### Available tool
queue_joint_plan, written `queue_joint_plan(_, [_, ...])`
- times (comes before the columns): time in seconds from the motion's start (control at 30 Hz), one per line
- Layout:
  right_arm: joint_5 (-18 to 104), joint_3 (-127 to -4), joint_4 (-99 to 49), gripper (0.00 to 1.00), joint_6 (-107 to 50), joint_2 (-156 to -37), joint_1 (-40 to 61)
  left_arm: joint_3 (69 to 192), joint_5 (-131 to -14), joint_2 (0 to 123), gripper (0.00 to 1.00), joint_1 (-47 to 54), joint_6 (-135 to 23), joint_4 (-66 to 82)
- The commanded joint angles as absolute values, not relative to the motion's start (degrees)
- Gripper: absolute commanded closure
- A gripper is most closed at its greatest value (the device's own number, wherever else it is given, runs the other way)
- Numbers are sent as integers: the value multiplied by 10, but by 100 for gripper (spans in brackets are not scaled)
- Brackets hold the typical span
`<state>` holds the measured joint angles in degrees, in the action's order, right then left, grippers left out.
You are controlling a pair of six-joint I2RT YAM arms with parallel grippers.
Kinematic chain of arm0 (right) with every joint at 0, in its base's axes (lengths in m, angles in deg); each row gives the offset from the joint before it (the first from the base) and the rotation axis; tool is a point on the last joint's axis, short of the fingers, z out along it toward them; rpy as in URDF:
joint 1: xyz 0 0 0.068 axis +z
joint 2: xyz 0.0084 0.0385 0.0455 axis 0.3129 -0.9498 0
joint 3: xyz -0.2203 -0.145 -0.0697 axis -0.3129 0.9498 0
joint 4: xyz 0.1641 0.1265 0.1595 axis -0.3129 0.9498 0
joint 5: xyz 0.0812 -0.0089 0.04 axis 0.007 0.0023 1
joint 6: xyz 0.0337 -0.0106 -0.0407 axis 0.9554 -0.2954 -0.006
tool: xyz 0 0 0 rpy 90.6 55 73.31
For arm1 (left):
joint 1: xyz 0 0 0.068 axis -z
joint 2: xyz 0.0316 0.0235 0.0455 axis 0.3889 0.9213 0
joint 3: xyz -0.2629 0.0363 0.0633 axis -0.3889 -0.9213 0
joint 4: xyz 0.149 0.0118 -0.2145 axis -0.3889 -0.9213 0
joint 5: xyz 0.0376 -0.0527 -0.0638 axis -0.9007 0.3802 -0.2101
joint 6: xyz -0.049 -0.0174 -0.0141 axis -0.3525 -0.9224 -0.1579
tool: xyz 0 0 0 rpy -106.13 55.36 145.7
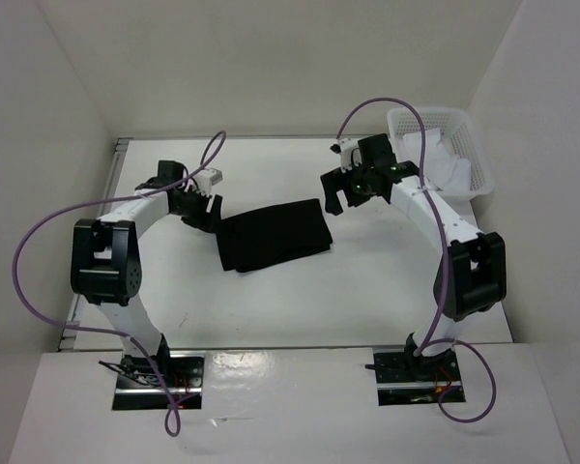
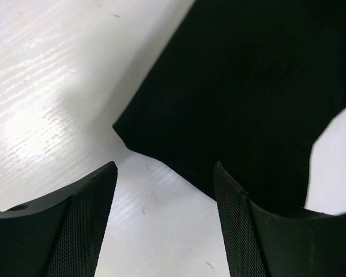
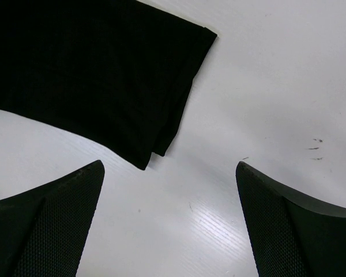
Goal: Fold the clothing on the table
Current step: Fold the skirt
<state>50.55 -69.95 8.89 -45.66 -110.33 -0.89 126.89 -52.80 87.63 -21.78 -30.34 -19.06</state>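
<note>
The black clothing (image 1: 273, 235) lies flat as a folded, roughly rectangular pad in the middle of the white table (image 1: 300, 309). My left gripper (image 1: 205, 215) hangs just off its left edge, jaws apart, holding nothing. In the left wrist view the clothing (image 2: 248, 86) fills the upper right and its near edge reaches in between the fingertips, with bare table below it. My right gripper (image 1: 336, 198) is just past the clothing's upper right corner, wide open and empty. The right wrist view has the clothing (image 3: 98, 69) at upper left, its corner short of the gripper (image 3: 170, 167).
A white lattice basket (image 1: 445, 150) holding white cloth pieces stands at the table's back right corner, close behind the right arm. A metal rail (image 1: 116, 193) runs along the table's left edge. White walls enclose the table on three sides.
</note>
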Motion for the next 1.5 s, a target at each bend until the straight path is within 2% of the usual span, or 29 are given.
queue_joint_plan(0.0, [531, -697, 93, 1, -473, -1070, -12, 1284, -523, 909, 27, -225, -280, -152])
queue_joint_plan(0.47, [550, -686, 98, 1, -489, -1070, -12, 1328, -551, 964, 31, -225, -280, -157])
queue_joint_plan(0.67, [550, -686, 98, 1, -489, -1064, -12, 1334, -557, 984, 45, -225, -285, -170])
queue_joint_plan(1.07, [555, -686, 98, 1, -494, -1064, -12, 1317, -686, 984, 45, -179, -314, -170])
queue_joint_plan(1.2, [555, -693, 98, 1, -499, -1086, -12, 1317, -733, 989, 51, -159, -327, -170])
queue_joint_plan(1.47, [562, -751, 103, 1, -468, -1192, -17, 1317, -778, 995, 52, -135, -350, -170])
